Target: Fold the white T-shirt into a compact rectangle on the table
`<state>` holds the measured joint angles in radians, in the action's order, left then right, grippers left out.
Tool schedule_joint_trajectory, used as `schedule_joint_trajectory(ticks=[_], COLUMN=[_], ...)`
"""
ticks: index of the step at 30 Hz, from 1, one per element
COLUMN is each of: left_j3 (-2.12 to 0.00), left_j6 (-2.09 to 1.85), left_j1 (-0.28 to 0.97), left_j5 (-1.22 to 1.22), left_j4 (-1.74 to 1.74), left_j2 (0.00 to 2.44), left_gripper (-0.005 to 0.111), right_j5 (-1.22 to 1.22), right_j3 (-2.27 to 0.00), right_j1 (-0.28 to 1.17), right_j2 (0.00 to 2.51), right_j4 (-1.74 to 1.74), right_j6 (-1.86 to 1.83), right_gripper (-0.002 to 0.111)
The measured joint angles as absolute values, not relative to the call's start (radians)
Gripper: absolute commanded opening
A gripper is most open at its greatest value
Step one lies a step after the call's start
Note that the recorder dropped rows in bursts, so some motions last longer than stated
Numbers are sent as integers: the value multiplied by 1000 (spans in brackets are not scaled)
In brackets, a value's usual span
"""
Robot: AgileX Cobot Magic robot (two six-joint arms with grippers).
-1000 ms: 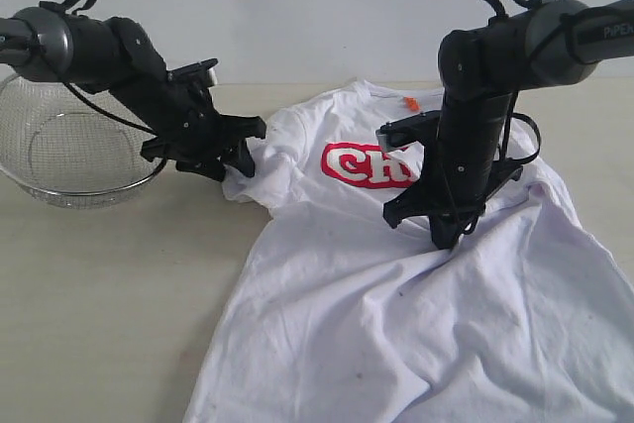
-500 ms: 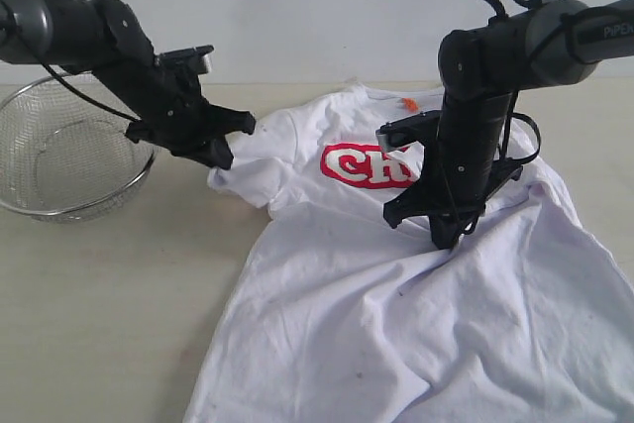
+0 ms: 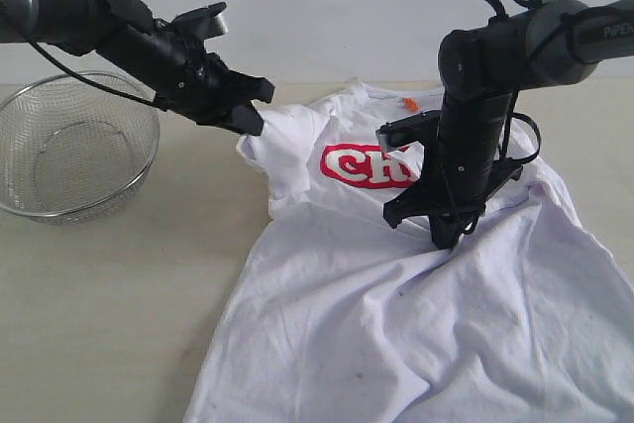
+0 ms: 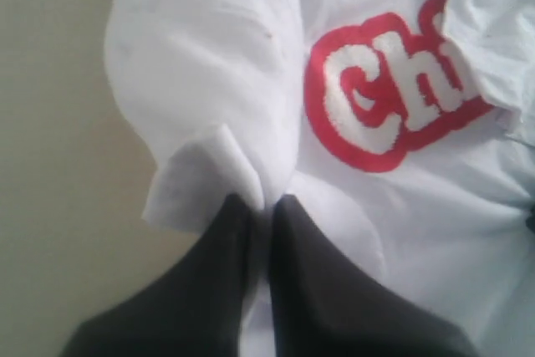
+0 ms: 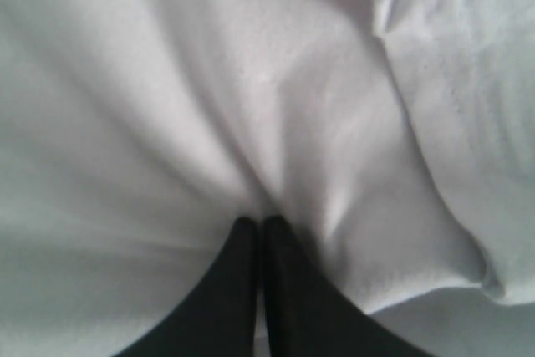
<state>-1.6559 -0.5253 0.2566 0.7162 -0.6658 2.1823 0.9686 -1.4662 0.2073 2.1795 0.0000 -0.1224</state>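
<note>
So the white T-shirt point(image 3: 396, 304) lies spread on the table point(image 3: 109, 294), filling the lower right of the frame, with the red lettering near the middle. Upper left, the left gripper point(image 3: 254, 118) has its fingers pinched together on the sleeve's edge. Centre right, the right gripper point(image 3: 448, 237) points straight down, fingers clamped on bunched fabric just below the lettering.

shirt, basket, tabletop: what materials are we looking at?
white T-shirt: thin soft cloth, likely cotton, matte; it creases and drapes loosely. basket: fine wire mesh, metal judging by the silvery glint and see-through wall. table: hard, flat, pale beige surface, matte with dark specks; laminate or painted board, cannot tell which.
</note>
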Motion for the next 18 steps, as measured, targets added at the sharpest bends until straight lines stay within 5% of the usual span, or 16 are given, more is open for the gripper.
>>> schedule_joint_trajectory(ticks=[18], left_j3=[-1656], left_j6=[-902], left_j1=[468], left_j5=[599], left_j4=[-785], left_j2=[2182], left_gripper=[4], right_j5=[965], right_j3=[-1466], right_j1=[206], right_j2=[2180], right_j4=[0], right_j6=[-122], right_gripper=[0])
